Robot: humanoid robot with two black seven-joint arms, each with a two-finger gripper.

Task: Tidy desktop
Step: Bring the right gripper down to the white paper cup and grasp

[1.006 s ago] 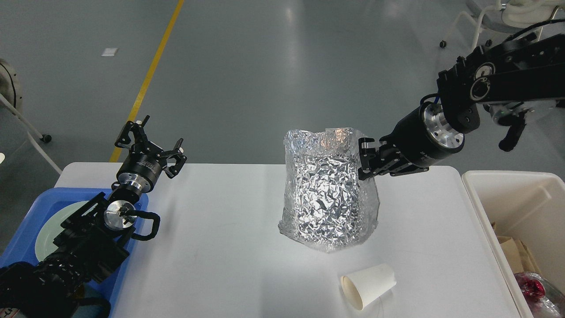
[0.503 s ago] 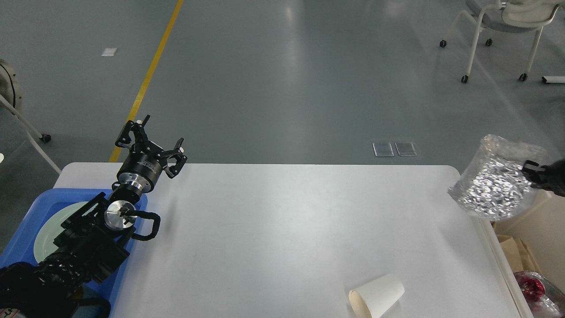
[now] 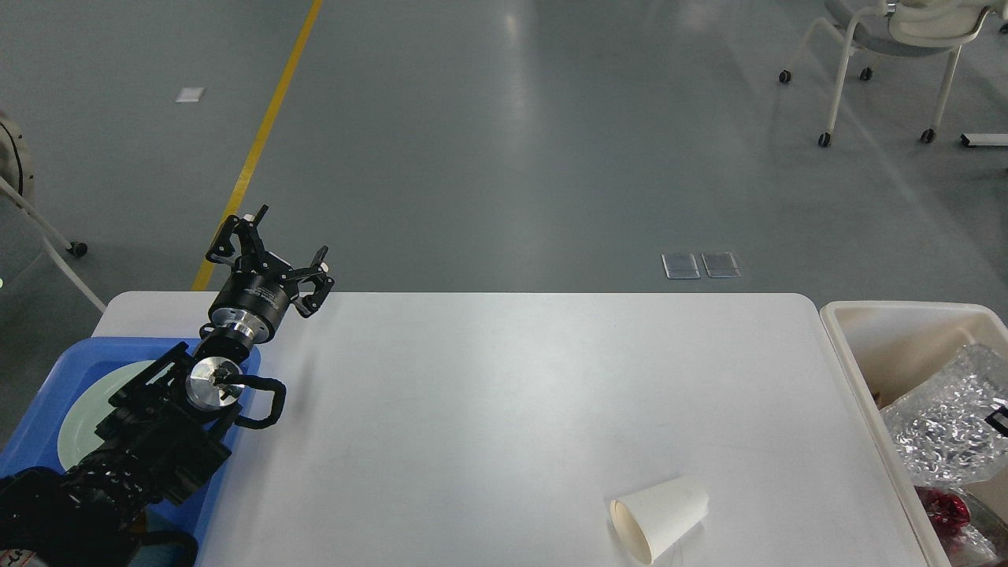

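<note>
Desktop surface (image 3: 472,409) fills middle of view, nearly bare. Paper cup (image 3: 660,516) on side near surface's front right. Cream bin (image 3: 874,323) just beside surface's right edge, foil bag (image 3: 941,421) inside. Blue tray (image 3: 47,394) with plate (image 3: 94,394) at surface's left end.

Step judged: bag binned; cup next, needs grasp and carry to bin.

Left pincer (image 3: 272,256) spread wide, empty, above surface's far left corner. Right pincer: only dark scrap at bag; state cannot be told.

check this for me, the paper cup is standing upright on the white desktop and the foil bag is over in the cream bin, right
Not quite. The head view shows the paper cup lying on its side on the desktop, open mouth toward the near left. The rest holds: the foil bag is in the cream bin.
</note>
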